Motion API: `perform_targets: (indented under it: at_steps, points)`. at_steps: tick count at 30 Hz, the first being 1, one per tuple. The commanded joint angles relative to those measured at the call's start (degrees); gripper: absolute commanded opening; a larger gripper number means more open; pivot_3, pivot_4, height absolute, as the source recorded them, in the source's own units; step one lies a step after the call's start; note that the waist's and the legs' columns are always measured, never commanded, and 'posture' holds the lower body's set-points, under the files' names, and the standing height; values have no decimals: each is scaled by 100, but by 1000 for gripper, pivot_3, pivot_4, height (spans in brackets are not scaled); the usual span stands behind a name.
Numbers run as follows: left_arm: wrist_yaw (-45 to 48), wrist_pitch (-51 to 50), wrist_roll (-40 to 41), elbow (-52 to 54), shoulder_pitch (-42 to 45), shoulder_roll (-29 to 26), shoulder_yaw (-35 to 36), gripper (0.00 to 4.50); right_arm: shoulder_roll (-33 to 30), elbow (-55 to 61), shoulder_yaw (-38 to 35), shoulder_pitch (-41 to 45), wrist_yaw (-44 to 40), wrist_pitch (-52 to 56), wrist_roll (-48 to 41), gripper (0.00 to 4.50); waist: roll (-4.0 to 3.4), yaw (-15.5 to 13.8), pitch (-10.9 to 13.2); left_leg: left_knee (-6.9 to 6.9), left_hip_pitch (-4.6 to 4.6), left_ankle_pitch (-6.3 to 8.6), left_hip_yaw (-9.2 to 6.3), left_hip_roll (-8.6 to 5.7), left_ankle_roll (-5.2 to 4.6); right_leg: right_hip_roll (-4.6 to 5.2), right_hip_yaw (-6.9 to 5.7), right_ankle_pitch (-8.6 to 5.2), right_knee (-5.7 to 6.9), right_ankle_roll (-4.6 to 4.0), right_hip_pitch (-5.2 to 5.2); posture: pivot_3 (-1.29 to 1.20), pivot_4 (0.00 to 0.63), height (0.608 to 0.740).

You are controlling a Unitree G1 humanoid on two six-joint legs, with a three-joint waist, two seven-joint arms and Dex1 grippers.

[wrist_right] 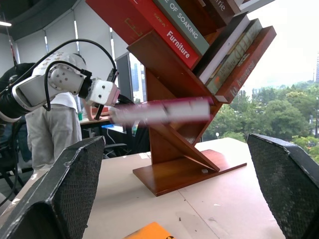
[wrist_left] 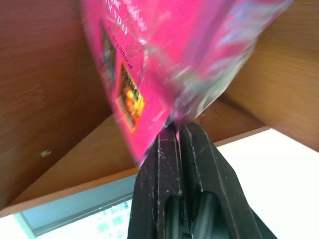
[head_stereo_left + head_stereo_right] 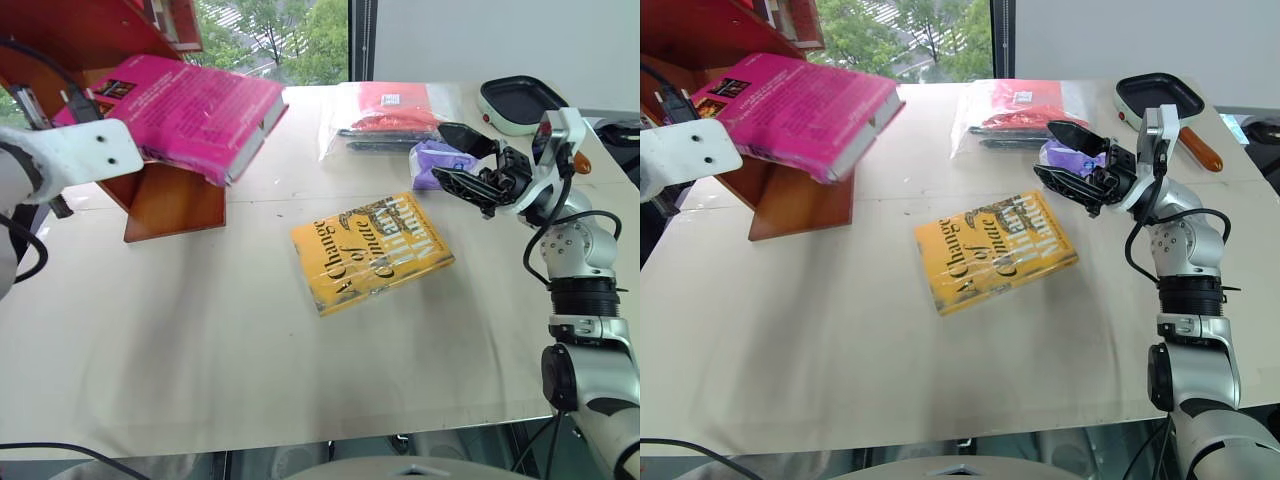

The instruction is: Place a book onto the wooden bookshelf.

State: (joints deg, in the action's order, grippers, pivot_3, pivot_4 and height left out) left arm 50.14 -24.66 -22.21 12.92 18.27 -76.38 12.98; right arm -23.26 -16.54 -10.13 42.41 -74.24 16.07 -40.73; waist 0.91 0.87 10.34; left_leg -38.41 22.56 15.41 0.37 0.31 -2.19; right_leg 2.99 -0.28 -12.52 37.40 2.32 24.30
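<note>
The pink book (image 3: 190,110) hangs tilted in the air over the base of the wooden bookshelf (image 3: 175,205), at the table's far left, and its far end reaches the shelf's slanted boards (image 1: 174,144). My left gripper (image 2: 179,130) is at the book's left end with its fingers pressed together. The book's blurred lower edge meets the fingertips, and I cannot tell whether it is pinched. My right gripper (image 3: 445,153) hovers over the table's right side, pointing left, open and holding nothing.
A yellow-orange book (image 3: 370,250) lies flat in the middle of the table. Behind it lie a clear bag with red contents (image 3: 385,110), a purple packet (image 3: 440,160) and a dark pan (image 3: 520,100). Several books stand on the shelf's upper boards (image 1: 174,35). A person stands behind it (image 1: 50,129).
</note>
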Motion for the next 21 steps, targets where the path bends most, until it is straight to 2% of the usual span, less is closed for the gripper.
perform_targets:
  at_steps: [1,11,21]
  points:
    - [-40,-24,-3,14,-56,-10,104,34,-69,191,-115,81,-2,-37,-57,4500,0,0,0,0,0,0,1,0,0,0,1,0,0,0,0,0,150,740]
    - [-10,-285,-136,281,263,-437,301,34,-46,181,-60,114,-31,-31,-33,4500,1,-5,0,0,3,0,2,1,0,-1,1,0,-4,0,1,0,150,740]
    - [292,-730,-447,372,-299,-631,910,34,-13,143,-36,161,-52,-16,-41,4500,1,2,0,2,5,0,5,3,0,-6,3,0,-10,0,4,0,150,740]
